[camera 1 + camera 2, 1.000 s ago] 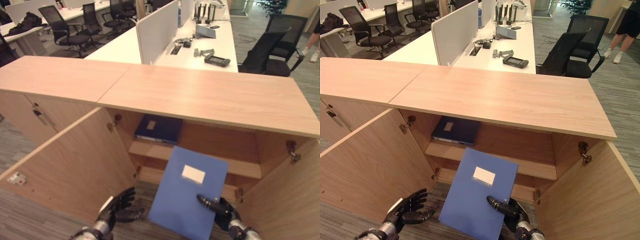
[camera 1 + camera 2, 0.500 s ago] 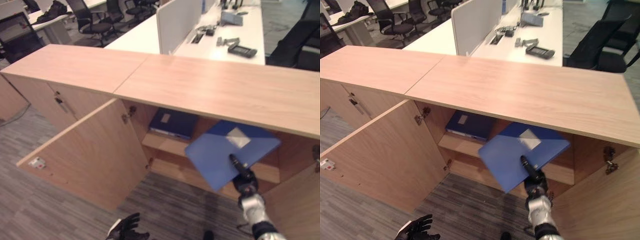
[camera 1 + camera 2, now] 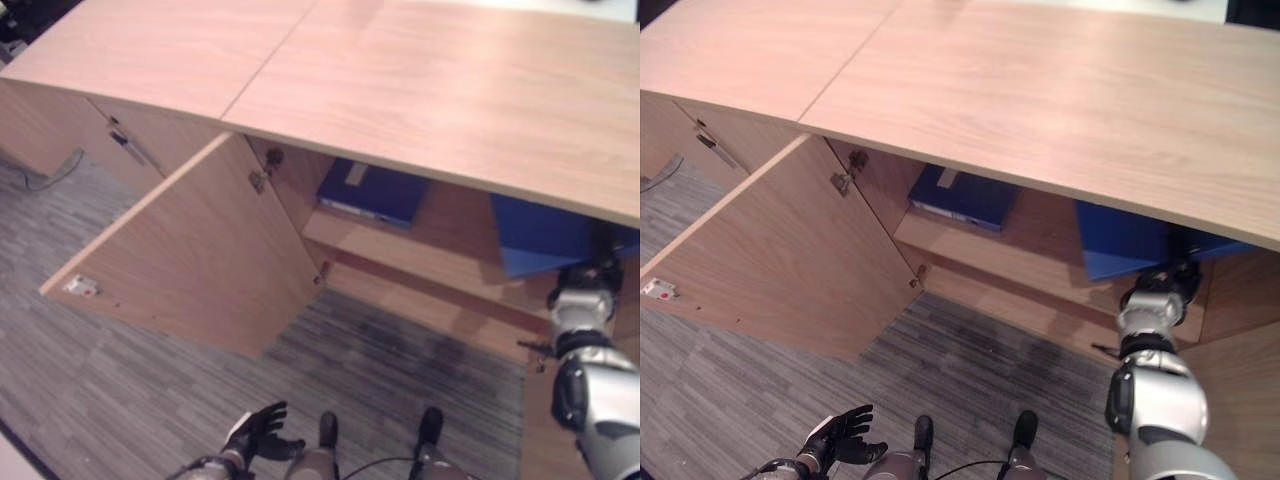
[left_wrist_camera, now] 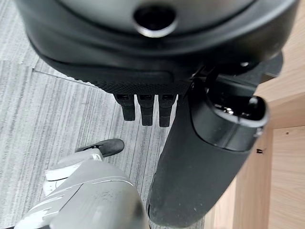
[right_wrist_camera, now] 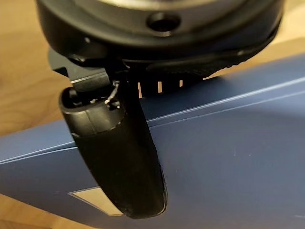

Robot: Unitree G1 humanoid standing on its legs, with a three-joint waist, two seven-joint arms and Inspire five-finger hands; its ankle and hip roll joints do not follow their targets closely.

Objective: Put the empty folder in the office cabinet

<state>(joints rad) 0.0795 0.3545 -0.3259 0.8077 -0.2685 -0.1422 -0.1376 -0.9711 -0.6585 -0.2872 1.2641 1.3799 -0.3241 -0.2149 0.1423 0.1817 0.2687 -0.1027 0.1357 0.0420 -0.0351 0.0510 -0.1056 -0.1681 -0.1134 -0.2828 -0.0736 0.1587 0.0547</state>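
Your right hand (image 5: 119, 157) pinches the blue folder (image 3: 1130, 240), thumb on top, and the folder is still tilted above the cabinet (image 3: 1040, 90) shelf (image 3: 1040, 265), on its way in under the top. Your left hand (image 3: 840, 440) hangs relaxed, unclenched, beside your leg.

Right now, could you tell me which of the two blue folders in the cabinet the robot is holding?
The lighter blue folder on the right, pinched by the right hand; the darker folder lies untouched at the shelf's left.

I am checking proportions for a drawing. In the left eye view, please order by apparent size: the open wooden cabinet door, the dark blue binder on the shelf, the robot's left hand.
1. Open wooden cabinet door
2. Dark blue binder, partly hidden under the cabinet top
3. Left hand, smallest although nearest the camera
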